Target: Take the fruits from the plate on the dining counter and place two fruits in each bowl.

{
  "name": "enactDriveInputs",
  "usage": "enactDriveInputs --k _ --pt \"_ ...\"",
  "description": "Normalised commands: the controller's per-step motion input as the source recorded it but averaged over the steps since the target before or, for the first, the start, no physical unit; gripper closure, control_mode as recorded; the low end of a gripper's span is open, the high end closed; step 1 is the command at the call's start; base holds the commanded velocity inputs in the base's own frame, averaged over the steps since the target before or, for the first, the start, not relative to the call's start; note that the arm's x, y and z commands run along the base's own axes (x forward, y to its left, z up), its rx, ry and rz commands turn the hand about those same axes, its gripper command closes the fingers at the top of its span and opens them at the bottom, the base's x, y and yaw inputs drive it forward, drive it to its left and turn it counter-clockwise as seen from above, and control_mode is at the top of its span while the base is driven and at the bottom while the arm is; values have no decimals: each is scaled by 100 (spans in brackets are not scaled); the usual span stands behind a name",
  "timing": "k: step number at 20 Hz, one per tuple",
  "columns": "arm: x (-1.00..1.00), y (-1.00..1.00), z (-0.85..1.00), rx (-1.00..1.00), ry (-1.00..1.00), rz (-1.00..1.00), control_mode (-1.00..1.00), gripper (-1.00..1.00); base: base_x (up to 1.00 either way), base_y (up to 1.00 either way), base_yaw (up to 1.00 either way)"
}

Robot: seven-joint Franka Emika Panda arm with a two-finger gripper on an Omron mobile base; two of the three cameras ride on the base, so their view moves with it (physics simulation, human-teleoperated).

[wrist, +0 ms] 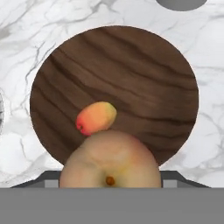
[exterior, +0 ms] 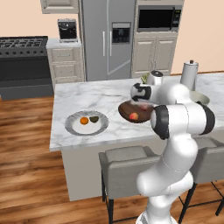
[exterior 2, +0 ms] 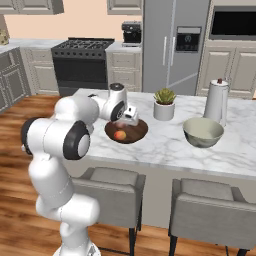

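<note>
across the middle of both base views runs the white marble desk (exterior: 87, 94), with a steel fridge (exterior: 108, 37), black stove (exterior: 24, 61) and wood floor behind. two grey stools (exterior 2: 107, 192) sit in front. two bowls: dark wooden bowl (wrist: 131, 61) at center, pale green bowl (exterior 2: 203, 132) off right. plate (exterior: 72, 127) at left holds two fruits, orange fruit (exterior: 84, 120) and olive fruit (exterior: 94, 119). one red-orange fruit (wrist: 96, 117) lies in the wooden bowl. claw (exterior 2: 129, 118) hangs above that bowl, clamped on a peachy fruit (wrist: 109, 159).
</note>
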Motion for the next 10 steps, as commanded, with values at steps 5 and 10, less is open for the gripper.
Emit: enactDriveInputs --k 5,10 --pt "16 -32 -57 0 0 0 -100 100 0 0 0" --pt "12 0 -42 -2 0 0 -100 100 0 0 0"
